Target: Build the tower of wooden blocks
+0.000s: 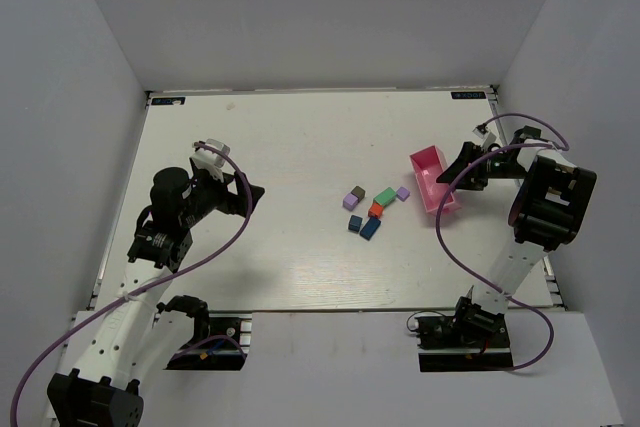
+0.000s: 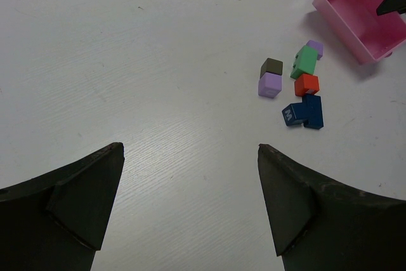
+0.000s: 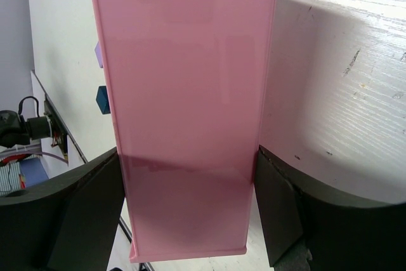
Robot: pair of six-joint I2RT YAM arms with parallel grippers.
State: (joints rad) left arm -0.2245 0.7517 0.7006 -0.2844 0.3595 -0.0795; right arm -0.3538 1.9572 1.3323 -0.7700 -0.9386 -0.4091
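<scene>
Left end effector (image 2: 190,201) hangs over bare tabletop (image 1: 280,147), jaws spread wide, nothing between them. Out ahead of it, mid-table, lie the wood blocks (image 1: 370,209), a loose cluster flat on the surface. A dark brown cube (image 2: 271,66) touches a purple cube (image 2: 269,85). Just beside them a green brick (image 2: 304,61) has a small purple cube (image 2: 314,47) at its far end and a red cube (image 2: 306,84) at its near end. A blue cube (image 2: 290,115) and a blue brick (image 2: 313,111) sit together nearest the arms. Over on the right, the right end effector (image 3: 189,157) has one finger over the open top of the pink tray (image 3: 184,61) and the other under it, gripping it just beside the cluster.
</scene>
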